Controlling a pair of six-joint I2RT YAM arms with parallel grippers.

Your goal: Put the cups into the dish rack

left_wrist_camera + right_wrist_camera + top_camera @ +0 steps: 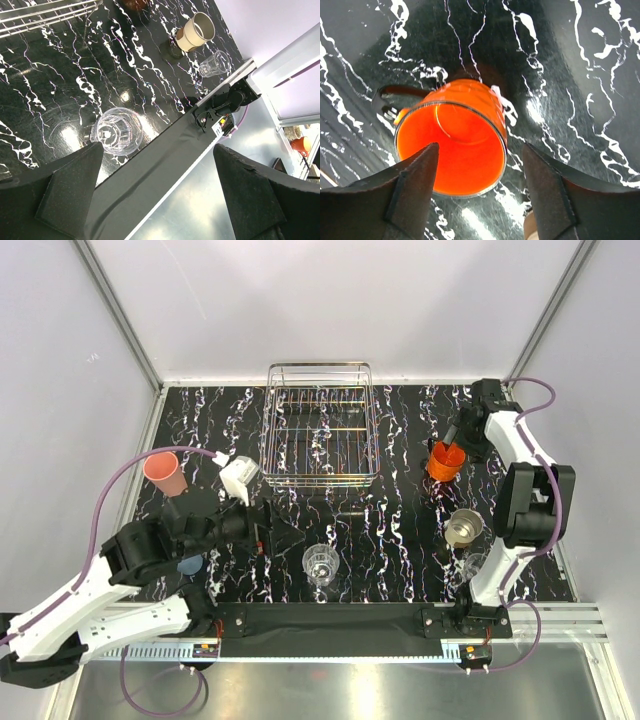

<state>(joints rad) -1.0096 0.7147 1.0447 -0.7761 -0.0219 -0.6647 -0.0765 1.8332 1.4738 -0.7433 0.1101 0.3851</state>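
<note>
Two dark fingers (415, 185) of the right jaws stand apart on either side of the orange mug (452, 145), low in the right wrist view. The finger at the left of the frame overlaps the rim. The other shows a sliver of black marbled surface (580, 60) between itself and the wall. We read these jaws as open about the mug, not yet clamped.

The mug is glossy, with a thin pale rim, and stands mouth up. We cannot make out its handle clearly.

Our worry is the squeeze. Closing on a smooth round wall near the rim could let the mug slip or tip, and off-centre jaws would push it sideways first. Once lifted, it could clip the raised side of the dish rack (272, 420). The rack sits at the upper middle of the overhead view with no cup in it, well apart from the mug at the right.

The left jaws are wide apart with nothing between them. A ribbed clear glass (117, 131) stands just beyond one finger (70, 190), and a careless sweep there could knock it over.

Further out are the beige cup (195, 31), a second clear glass (216, 62), the salmon-pink tumbler (165, 472) at the left, and a light blue cup (190, 563) half hidden under the left arm (130, 560).
</note>
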